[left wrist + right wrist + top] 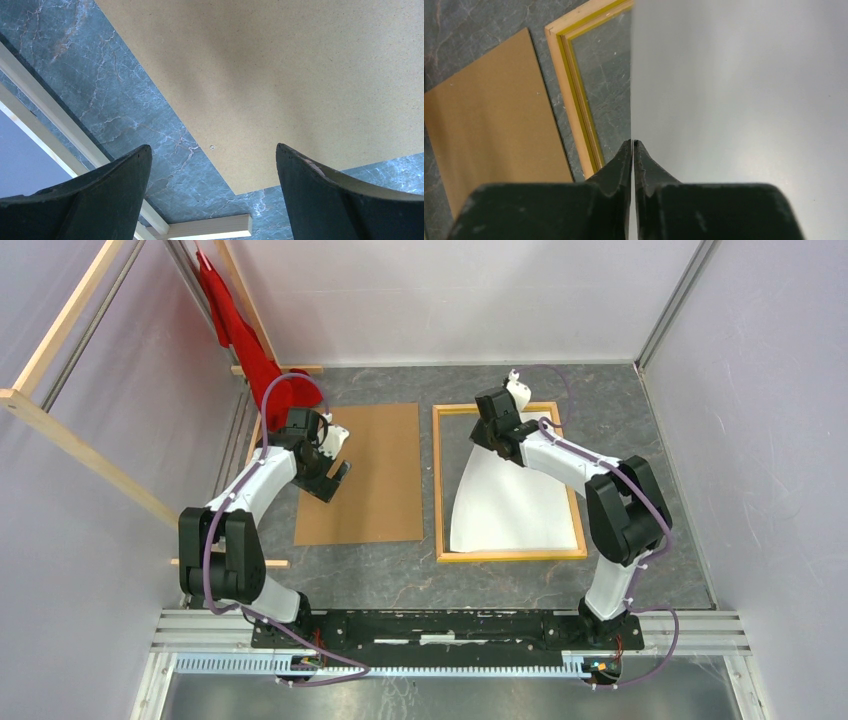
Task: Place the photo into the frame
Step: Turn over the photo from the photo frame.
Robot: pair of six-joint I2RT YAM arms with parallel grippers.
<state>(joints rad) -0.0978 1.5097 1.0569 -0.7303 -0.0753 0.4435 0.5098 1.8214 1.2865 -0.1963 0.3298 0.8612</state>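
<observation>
Seen from above, with the far wall at 12 o'clock and the arm bases at 6, the frame [439, 490] lies flat on the grey table [610, 410] toward 1 o'clock, its pale wooden side up; the right wrist view shows a yellow strip along its inner edge. The photo [515, 505] sits inside the frame's opening with its plain white back up. Its 6 o'clock end rests flat by the frame's near rail, while its 12 o'clock end rises and curls off the table. The right claw [503, 440] is clenched on that raised far edge, and the right wrist view shows the two fingertips [624, 155] pinched together on the sheet. At the photo's 9 o'clock side, bare table shows between the bowed paper and the frame's left rail. A brown board [370, 475] lies flat toward 11 o'clock, just beside the frame and apart from it. The left claw [335, 472] hangs over the board's 9 o'clock edge, released, its fingers [105, 192] spread wide with nothing between them. A red cloth [240, 340] hangs at the far corner toward 10 o'clock.
</observation>
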